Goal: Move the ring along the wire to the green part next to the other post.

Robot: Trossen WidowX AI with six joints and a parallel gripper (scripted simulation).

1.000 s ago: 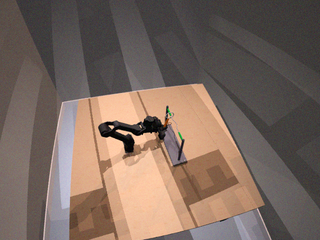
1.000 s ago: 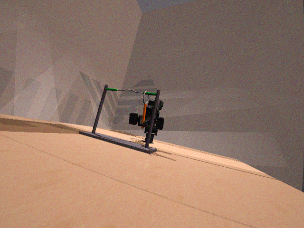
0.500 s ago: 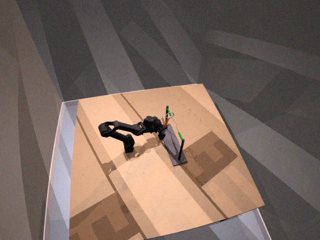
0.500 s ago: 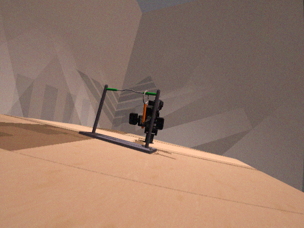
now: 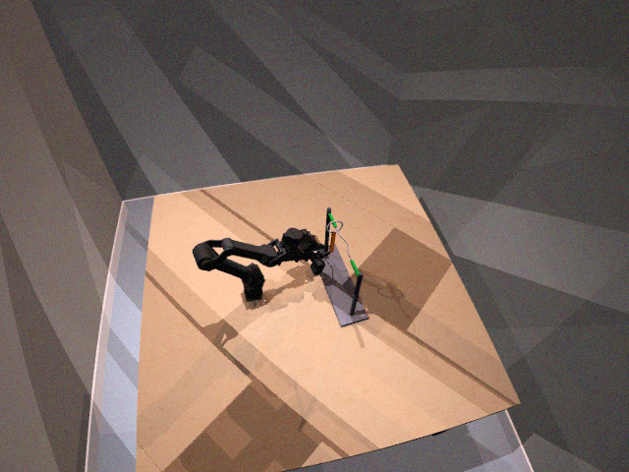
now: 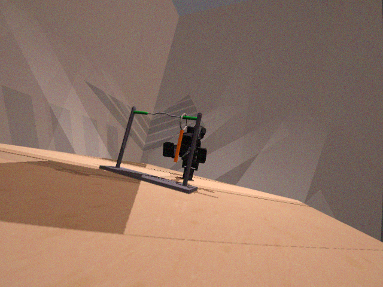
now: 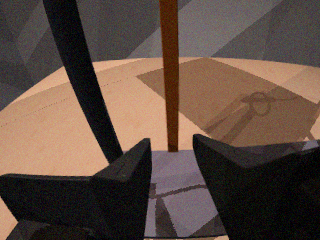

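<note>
The ring point(image 5: 342, 224) point(image 6: 180, 122) is around the wire at the inner end of the green part point(image 5: 331, 218) point(image 6: 191, 118) beside one post point(image 5: 327, 225) point(image 6: 193, 148) point(image 7: 82, 75). Its orange handle point(image 5: 332, 242) point(image 6: 178, 144) point(image 7: 170, 75) hangs down, slightly tilted. My gripper point(image 5: 326, 256) point(image 6: 185, 152) point(image 7: 171, 142) is partly open at the handle's lower end. In the wrist view the handle shows in the gap, apart from both fingers. The thin grey wire point(image 5: 348, 247) point(image 6: 160, 113) runs to the other green part point(image 5: 355, 266) point(image 6: 140, 112). The ring is out of the wrist view.
The other post point(image 5: 356, 294) point(image 6: 125, 140) stands at the opposite end of the grey base point(image 5: 345, 307) point(image 6: 148, 178) point(image 7: 175, 167). The nearer post passes just left of my fingers in the wrist view. Shadows of the ring and wire fall on the wooden table top point(image 5: 284, 350) point(image 6: 247, 216).
</note>
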